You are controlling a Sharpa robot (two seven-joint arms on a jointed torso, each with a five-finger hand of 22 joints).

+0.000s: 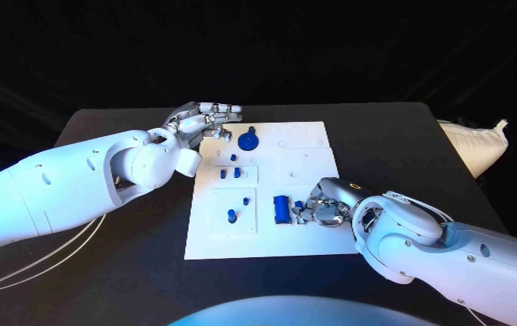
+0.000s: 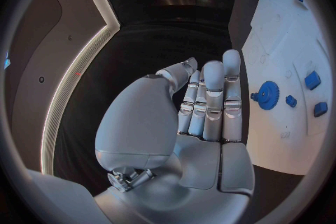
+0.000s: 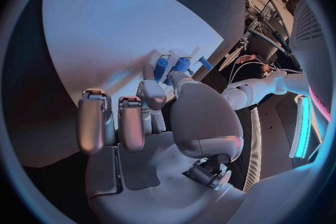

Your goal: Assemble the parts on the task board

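The board (image 1: 307, 240) lay in the middle of the frame in your head view, a white plate on the black table (image 1: 431, 154). On it you had a blue gear (image 1: 249, 143) near the upper edge, small blue parts (image 1: 229, 172) below that, more parts (image 1: 231, 214) at lower left, and a longer blue block (image 1: 281, 208) at lower centre. Your right hand (image 1: 323, 205) sat at the board's lower right, fingertips touching small blue pieces just beside the block; I could not tell whether it gripped any of them. Your left hand (image 1: 202, 122) hovered at the board's upper left corner, fingers straight and side by side, holding nothing, with the gear near its fingertips. A white bag (image 1: 474, 145) lay at the table's right edge.
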